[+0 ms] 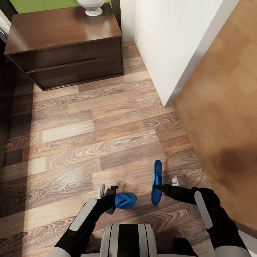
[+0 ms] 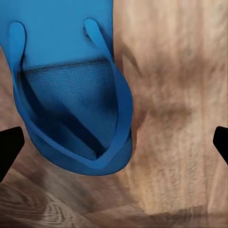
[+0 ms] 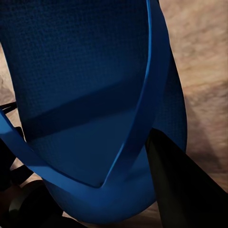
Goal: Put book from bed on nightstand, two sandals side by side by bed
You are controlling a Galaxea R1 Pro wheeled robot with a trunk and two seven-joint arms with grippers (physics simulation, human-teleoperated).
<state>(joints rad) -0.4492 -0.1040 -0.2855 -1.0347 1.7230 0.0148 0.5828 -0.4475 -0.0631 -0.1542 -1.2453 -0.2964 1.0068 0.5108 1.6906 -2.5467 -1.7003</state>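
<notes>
- Two blue sandals, one per claw, both low over the wood floor near the robot's base; no bed or book anywhere here.
- Far left: the nightstand sits well ahead with a white vase on top, and there's a dark strip along the left edge that I can't identify.
- Left claw: the left sandal lies flat, sole up-facing with straps showing, just off the claw's tip toward the robot's middle. In the left wrist view the sandal sits between two widely parted finger tips, so I'd say it's open and not clamping anything.
- Right claw: the right sandal is tipped on its edge, long axis running away from the robot. The right wrist view has the sandal pressed against a dark finger, so it looks clamped on it.
- The two long axes are roughly crosswise, not parallel, so the right one needs laying flat alongside the left.
- Right side: white wall corner and an orange-brown panel crowd things; open floor is ahead and left.
</notes>
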